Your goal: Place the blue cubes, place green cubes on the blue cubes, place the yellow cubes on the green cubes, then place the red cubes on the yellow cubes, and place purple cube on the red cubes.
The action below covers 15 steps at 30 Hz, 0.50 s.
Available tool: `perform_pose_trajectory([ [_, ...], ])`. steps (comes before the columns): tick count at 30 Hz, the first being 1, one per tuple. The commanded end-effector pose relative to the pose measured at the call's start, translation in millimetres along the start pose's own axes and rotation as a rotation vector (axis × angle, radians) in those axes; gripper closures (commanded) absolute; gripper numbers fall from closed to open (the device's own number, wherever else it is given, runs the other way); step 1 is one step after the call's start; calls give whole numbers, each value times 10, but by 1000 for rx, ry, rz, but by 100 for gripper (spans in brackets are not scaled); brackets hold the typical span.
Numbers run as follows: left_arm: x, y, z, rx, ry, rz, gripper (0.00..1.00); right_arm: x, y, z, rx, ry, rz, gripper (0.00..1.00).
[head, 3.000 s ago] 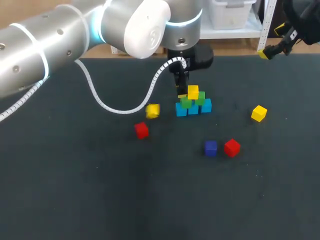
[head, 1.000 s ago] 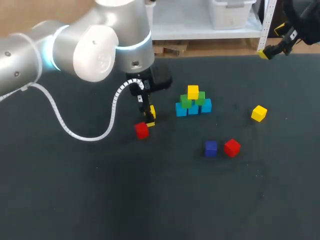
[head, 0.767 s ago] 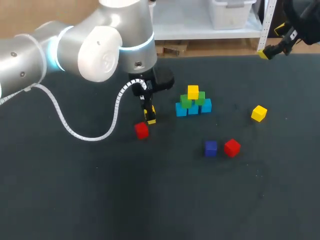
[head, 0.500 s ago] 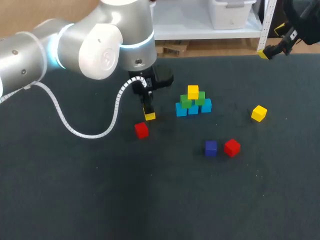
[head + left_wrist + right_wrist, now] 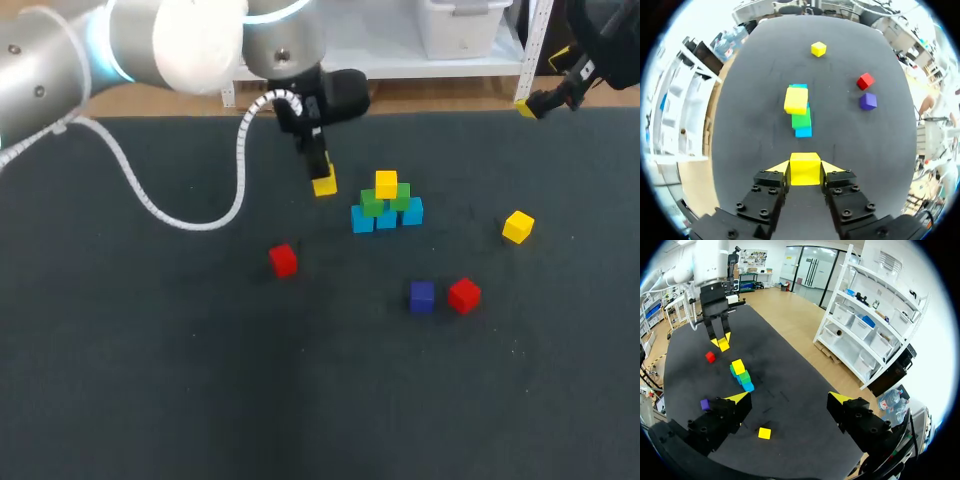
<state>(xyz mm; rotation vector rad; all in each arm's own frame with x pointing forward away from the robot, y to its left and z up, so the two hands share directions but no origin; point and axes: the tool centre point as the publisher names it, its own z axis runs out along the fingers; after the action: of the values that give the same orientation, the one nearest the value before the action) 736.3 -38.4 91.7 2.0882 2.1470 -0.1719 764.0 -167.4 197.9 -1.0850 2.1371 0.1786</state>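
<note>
Gripping yellow cube (image 5: pixel 324 185), left gripper (image 5: pixel 805 168) hangs upper middle; yellow layer in hand; next, lower onto green cubes (image 5: pixel 372 206); right gripper (image 5: pixel 789 399) spread, empty.

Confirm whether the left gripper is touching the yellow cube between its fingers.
Touching. In the left wrist view, both tips of the left gripper press against opposite sides of the yellow cube, with no gap.

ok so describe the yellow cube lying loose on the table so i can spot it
Find the small stack of cubes near the middle of the dark table, then look toward the robot's right. The loose yellow cube lies there alone; the top yellow cube crowns the stack and the held yellow cube is in the left gripper.
</note>
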Motion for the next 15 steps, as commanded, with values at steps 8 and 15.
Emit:
perform_pose_trajectory([
  [8,-337,174,160,46,64,81,100,-1,0,0,0,0,0,0],
  [15,-469,216,164,54,69,75,100,-1,0,0,0,0,0,0],
])
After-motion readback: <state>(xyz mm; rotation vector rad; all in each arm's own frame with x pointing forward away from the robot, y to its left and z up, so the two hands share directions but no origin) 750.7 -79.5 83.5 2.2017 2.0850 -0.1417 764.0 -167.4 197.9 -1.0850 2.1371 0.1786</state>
